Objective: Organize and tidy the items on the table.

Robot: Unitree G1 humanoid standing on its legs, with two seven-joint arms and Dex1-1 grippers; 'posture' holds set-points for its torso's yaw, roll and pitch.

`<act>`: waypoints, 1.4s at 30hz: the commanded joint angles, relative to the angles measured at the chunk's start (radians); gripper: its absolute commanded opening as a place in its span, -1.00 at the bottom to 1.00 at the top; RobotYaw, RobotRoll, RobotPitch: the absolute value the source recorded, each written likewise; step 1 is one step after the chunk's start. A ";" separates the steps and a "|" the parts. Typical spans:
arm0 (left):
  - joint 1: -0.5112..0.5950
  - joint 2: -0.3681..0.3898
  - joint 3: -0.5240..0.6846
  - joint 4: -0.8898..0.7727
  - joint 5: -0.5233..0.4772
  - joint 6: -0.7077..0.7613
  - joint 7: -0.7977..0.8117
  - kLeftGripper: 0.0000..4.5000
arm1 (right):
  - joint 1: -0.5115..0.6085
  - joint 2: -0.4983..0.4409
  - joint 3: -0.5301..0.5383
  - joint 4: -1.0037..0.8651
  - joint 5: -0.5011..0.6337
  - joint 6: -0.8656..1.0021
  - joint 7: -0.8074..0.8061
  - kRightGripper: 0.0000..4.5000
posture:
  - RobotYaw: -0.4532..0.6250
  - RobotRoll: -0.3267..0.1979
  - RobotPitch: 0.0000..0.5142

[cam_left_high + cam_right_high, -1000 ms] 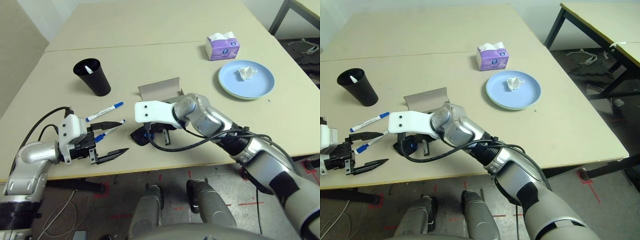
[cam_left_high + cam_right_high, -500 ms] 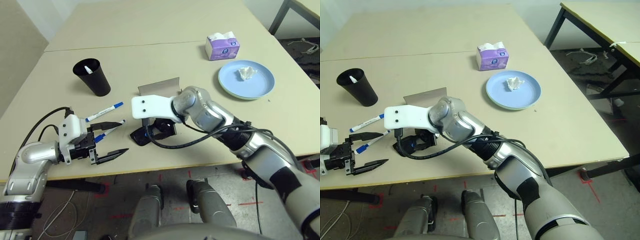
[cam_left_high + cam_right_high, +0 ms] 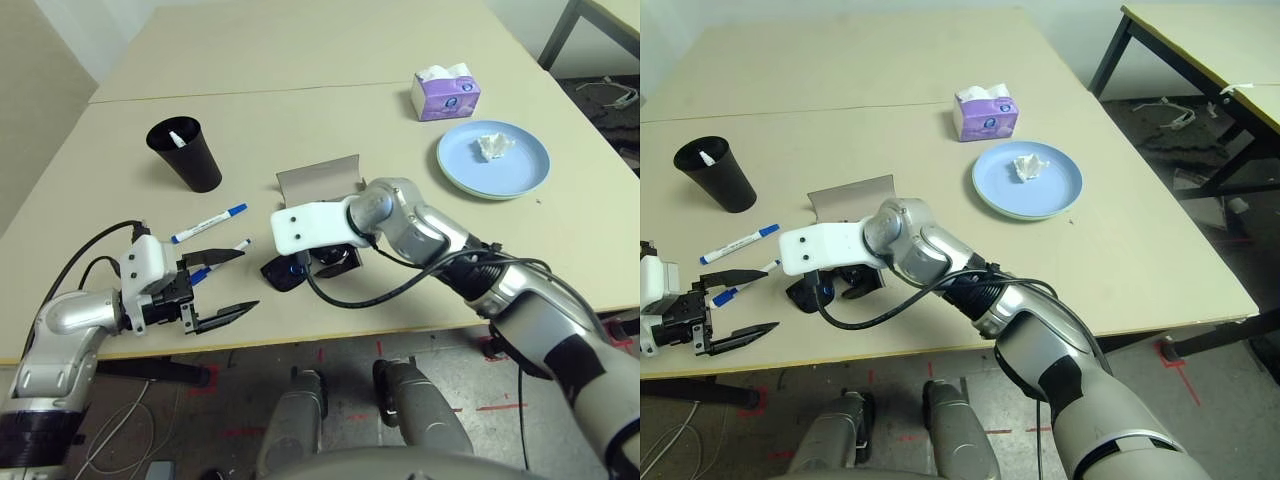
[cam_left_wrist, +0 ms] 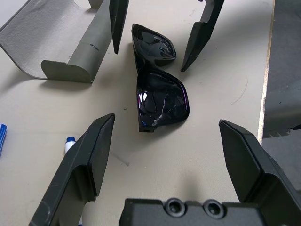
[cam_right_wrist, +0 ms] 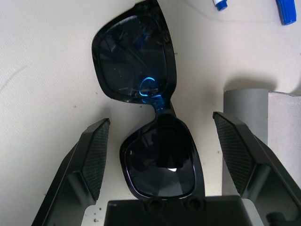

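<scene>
Since a second ago the right gripper (image 5: 157,155) has spread wide and rolled, now straddling the black sunglasses (image 5: 143,103) lying free on the table (image 3: 420,290) beside the open glasses case (image 4: 61,44); left gripper (image 4: 167,155) spread, empty; light, rigid, glossy, scratch-prone lenses, so pinch the bridge

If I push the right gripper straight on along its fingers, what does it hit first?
Most likely the black sunglasses. The right gripper is open and the nearer lens lies between its fingers on the table, so going on should bring it down onto them, though the remaining gap is hard to judge.
</scene>
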 commanded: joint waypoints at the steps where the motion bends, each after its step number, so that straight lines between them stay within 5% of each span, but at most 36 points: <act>1: 0.010 0.000 -0.011 0.000 0.008 0.001 -0.001 1.00 | 0.006 0.022 0.003 -0.005 -0.002 -0.010 0.013 0.99 | -0.30 0.25 -0.28; 5: 0.008 0.000 -0.013 -0.001 0.009 0.001 -0.002 1.00 | 0.018 0.027 0.003 -0.011 -0.003 -0.008 0.022 0.99 | -0.30 0.25 -0.27; 8: 0.008 0.001 -0.012 0.000 0.009 0.001 -0.005 1.00 | 0.029 0.028 0.000 -0.021 0.001 -0.001 0.031 0.74 | -0.30 0.25 -0.27; 19: 0.014 -0.001 -0.011 -0.010 0.005 0.003 -0.007 1.00 | 0.050 0.036 -0.006 -0.065 0.002 0.031 0.053 -0.91 | -0.30 0.25 -0.26; 31: 0.010 -0.012 -0.018 -0.008 0.010 0.002 0.002 1.00 | 0.044 0.034 -0.014 -0.072 0.005 0.040 0.066 -0.91 | -0.31 0.25 -0.25; 42: -0.008 -0.018 -0.018 0.001 0.003 0.011 0.013 1.00 | -0.138 0.046 -0.137 0.054 0.023 -0.001 0.023 -0.91 | -0.32 0.25 -0.26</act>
